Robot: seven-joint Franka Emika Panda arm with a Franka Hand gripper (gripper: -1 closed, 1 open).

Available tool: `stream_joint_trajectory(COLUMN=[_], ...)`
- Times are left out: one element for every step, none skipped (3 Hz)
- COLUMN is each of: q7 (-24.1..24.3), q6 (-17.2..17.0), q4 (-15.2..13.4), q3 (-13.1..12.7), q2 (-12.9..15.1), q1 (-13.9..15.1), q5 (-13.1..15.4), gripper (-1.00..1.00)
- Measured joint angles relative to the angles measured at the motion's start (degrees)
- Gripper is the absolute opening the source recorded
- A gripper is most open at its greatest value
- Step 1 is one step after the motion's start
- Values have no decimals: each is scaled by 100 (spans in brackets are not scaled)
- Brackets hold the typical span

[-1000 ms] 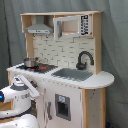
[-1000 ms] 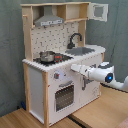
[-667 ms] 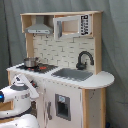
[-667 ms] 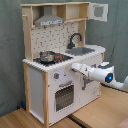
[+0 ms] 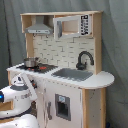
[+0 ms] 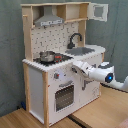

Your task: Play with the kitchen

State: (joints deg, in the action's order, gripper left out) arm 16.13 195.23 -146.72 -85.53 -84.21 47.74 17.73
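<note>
The kitchen (image 5: 75, 102) (image 6: 35, 85) stands upright, built of white panels and light wood. It has a black faucet (image 5: 84, 59) over a grey sink (image 5: 72, 74), a stove with a small metal pot (image 6: 46, 56), a hood (image 6: 50, 21), and a microwave cabinet (image 5: 72, 26). My gripper (image 6: 75, 66) is at the kitchen's front edge, just under the countertop and above the oven door (image 6: 64, 96). In the first exterior view the gripper (image 5: 32, 86) is at the lower left, against the front panel.
A grey curtain hangs behind the kitchen in both exterior views. The kitchen rests on a wooden surface (image 6: 100, 112). My white arm (image 6: 107, 77) comes in from the second exterior view's right, level with the countertop.
</note>
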Motion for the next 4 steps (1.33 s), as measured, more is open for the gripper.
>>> stream_joint_trajectory(q7=[578, 796, 811, 963], q6=[0, 1, 1, -263], q4=[-1, 3, 4, 19], q3=[2, -10, -16, -58], q2=[0, 0, 0, 0], q1=[-4, -15, -17, -351], q5=[0, -3, -3, -6], gripper=[-100, -100, 100, 100])
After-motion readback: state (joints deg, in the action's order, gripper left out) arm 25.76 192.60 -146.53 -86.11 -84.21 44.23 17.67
